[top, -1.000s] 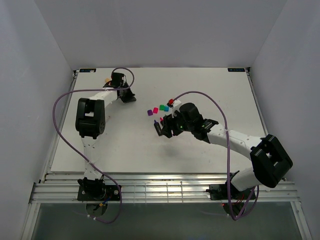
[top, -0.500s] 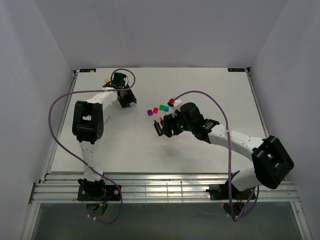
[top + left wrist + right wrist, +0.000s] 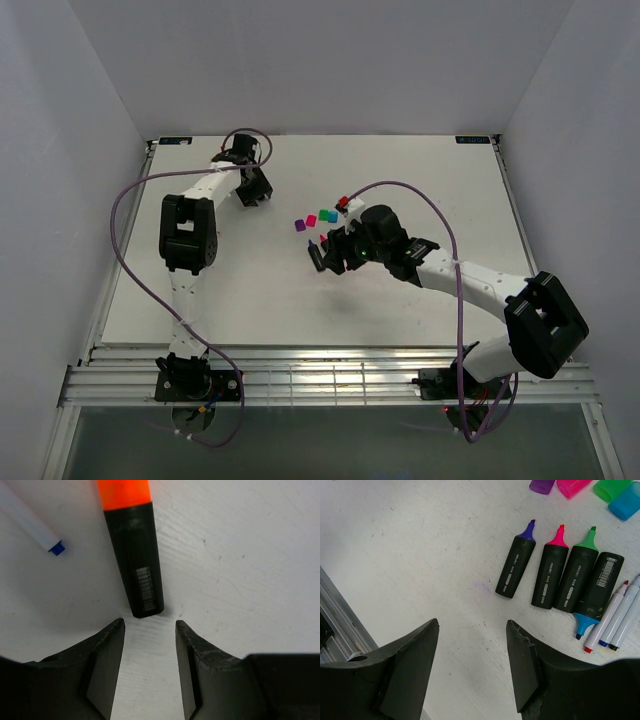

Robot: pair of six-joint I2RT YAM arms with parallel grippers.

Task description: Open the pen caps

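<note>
In the left wrist view a black highlighter with its orange cap on lies on the table. Its butt end sits just ahead of my left gripper, which is open with nothing between the jaws. A thin white pen with a blue end lies beside it. My right gripper stands open over bare table. Beyond it lie uncapped highlighters with purple, pink and green tips, and a blue-tipped one turned the other way. Loose purple, pink, green and blue caps lie further off.
Three thin pens lie next to the blue-tipped highlighter. From above, the left gripper is at the back left of the white table and the right gripper near the middle, with the caps just behind it. A metal rail runs along the near edge.
My left gripper has gone from shut to open, and its wrist has shifted a little near the back left. The right arm has not moved.
</note>
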